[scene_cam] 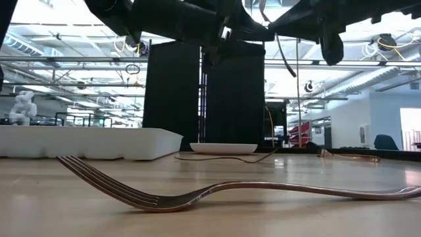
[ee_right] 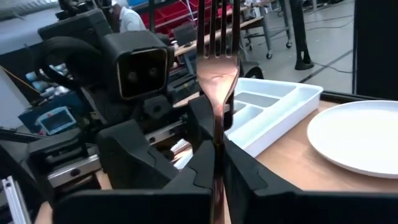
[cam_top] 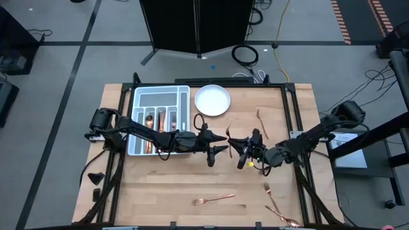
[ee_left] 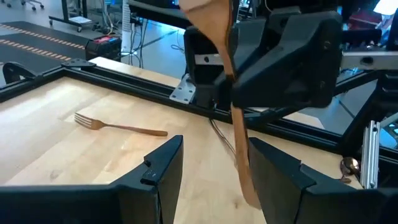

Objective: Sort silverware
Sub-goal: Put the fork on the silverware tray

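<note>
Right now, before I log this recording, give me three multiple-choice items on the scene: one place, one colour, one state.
1. Where is the white plate?
A. beside the tray
B. inside the tray
C. under the arms

2. What colour is the fork held upright?
A. silver
B. black
C. copper

3. How is the right hand?
A. open and empty
B. shut on the fork
C. resting on the plate

Answers: 1 A, the high view shows it just to the tray's right; 2 C, its tines and neck shine copper; 3 B, the right wrist view shows both fingers pressed against the handle.
</note>
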Motion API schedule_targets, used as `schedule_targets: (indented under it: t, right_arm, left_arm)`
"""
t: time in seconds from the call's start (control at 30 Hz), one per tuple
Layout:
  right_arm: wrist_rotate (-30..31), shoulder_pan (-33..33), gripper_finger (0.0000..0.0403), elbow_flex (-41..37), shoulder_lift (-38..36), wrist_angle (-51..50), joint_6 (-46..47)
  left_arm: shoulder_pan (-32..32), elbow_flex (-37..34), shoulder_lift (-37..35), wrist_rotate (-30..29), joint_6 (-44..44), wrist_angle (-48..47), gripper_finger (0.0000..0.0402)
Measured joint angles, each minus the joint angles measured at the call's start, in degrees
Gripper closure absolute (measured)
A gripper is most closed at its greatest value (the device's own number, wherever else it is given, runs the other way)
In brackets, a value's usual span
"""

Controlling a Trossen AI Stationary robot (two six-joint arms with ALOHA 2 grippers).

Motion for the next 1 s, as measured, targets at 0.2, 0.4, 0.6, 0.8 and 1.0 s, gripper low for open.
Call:
schedule_targets:
  t: [0.2,0.4,0.6,0.8,1.0]
  right_arm:
    - [-0.09,-0.49,0.0398,0.00,1.80,2.60,-0.05]
    - [-2.26,-1.41,0.0398,0.04,3.91,5.46,-0.17]
    - [-2.43,-1.66,0.0398,0.04,4.99,7.07,-0.52]
    - [-2.22,-1.68,0.0398,0.04,5.06,7.50,-1.11]
    - [-2.25,-1.68,0.0399,0.04,5.06,8.54,-1.12]
  left_arm:
    - [0.00,0.00,0.00,-0.02,0.00,-0.01,0.0228]
    - [0.00,0.00,0.00,-0.82,0.03,-0.03,0.0228]
    - [0.03,0.00,0.00,-4.41,-0.05,-0.16,0.0228]
    - [0.24,0.00,0.00,-5.37,-0.04,-0.32,0.0228]
    - [0.26,0.00,0.00,-6.34,-0.02,-0.27,0.0228]
